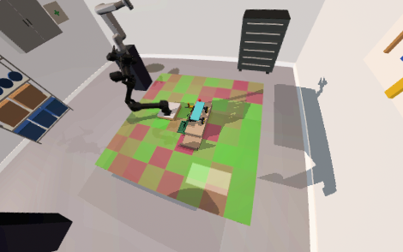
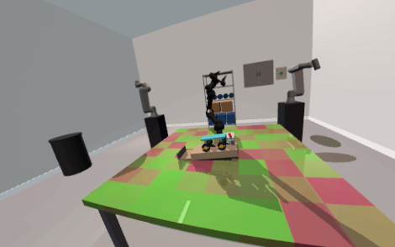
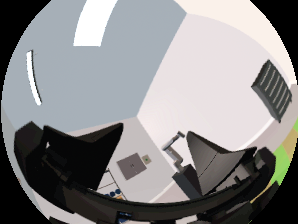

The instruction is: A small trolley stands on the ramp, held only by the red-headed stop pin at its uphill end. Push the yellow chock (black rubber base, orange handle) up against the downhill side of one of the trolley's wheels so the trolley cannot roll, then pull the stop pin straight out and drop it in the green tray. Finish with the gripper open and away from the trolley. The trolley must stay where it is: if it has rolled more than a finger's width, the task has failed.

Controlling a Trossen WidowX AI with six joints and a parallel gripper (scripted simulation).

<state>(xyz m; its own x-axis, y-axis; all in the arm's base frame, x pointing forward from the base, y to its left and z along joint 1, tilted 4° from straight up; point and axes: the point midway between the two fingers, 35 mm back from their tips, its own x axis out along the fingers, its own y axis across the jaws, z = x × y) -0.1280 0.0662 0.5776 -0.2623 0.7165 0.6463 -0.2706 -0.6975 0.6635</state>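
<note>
The trolley, with a light-blue top and dark wheels, stands on the upper part of the wooden ramp. The red-headed stop pin shows at its uphill end. The chock is a small yellow-orange shape beside the ramp, left of the trolley in the top view; I cannot make it out in the exterior view. The green tray lies beside the ramp's lower part. My gripper is open and empty, raised high above the table, far from trolley and chock.
The arm's pale base plate is near the chock's side of the ramp. The checkered table carries the ramp. Two grey arms on dark pedestals and a shelf rack stand beyond the table.
</note>
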